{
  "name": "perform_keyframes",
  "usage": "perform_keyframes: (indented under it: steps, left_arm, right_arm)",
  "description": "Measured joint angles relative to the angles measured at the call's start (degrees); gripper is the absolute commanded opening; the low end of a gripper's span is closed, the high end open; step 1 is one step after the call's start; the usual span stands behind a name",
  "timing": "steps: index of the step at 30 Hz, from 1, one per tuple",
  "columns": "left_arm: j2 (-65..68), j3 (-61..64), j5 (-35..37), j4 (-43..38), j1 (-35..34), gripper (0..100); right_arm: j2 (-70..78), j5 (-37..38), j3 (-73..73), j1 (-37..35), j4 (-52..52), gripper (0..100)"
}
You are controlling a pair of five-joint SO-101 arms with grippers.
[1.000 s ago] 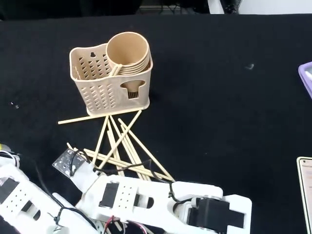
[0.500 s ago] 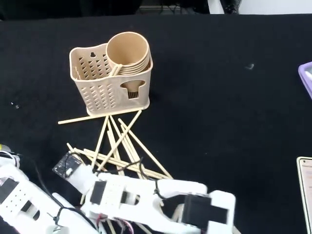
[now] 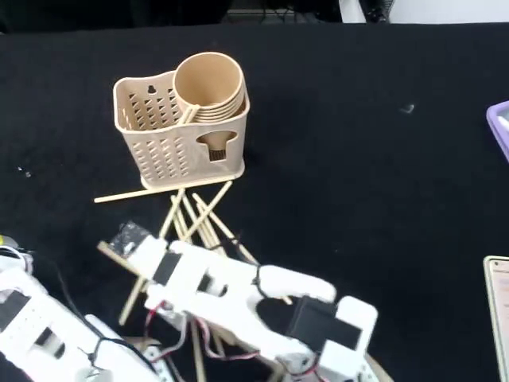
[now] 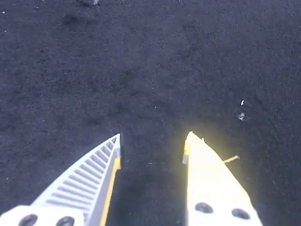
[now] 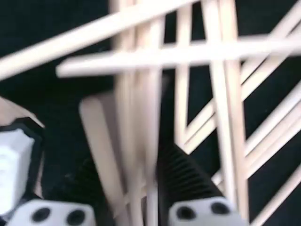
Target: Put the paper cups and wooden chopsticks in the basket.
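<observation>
A beige slotted basket (image 3: 163, 139) stands at the back left with a stack of paper cups (image 3: 208, 83) inside it. Wooden chopsticks (image 3: 203, 219) lie fanned out on the black table in front of it, and one (image 3: 135, 192) lies crosswise by the basket's foot. My right gripper (image 3: 127, 245) is over the near end of the pile. In the right wrist view its fingers (image 5: 183, 181) are shut on a bundle of chopsticks (image 5: 141, 108). My left gripper (image 4: 151, 143) hangs open over bare black cloth with nothing between its fingers.
The left arm (image 3: 32, 334) sits at the front left corner. A purple object (image 3: 499, 127) and a white card (image 3: 498, 306) lie at the right edge. The black table (image 3: 374, 175) stretches to the right of the basket.
My right gripper has shifted a little to the right. The chopstick pile has shifted, and some sticks now jut out beneath the arm. The left arm stayed still.
</observation>
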Motion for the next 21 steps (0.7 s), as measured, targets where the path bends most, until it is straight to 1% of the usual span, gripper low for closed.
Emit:
perform_keyframes:
  steps: [4, 9, 12, 16, 21]
  left_arm:
    - [0.0, 0.0, 0.0, 0.0, 0.0, 22]
    - [0.0, 0.0, 0.0, 0.0, 0.1, 22]
    - [0.0, 0.0, 0.0, 0.0, 0.4, 22]
    - [0.0, 0.0, 0.0, 0.0, 0.4, 22]
    - [0.0, 0.0, 0.0, 0.0, 0.4, 22]
  right_arm:
    - [0.0, 5.9, 0.4, 3.8, 0.0, 1.0]
    - [0.1, 17.8, -1.0, 10.5, 0.4, 1.0]
    - [0.2, 22.8, -3.1, 13.5, 0.4, 1.0]
    - [0.2, 25.4, -7.0, 14.2, 0.4, 1.0]
    - [0.3, 25.8, -11.3, 14.1, 0.5, 1.3]
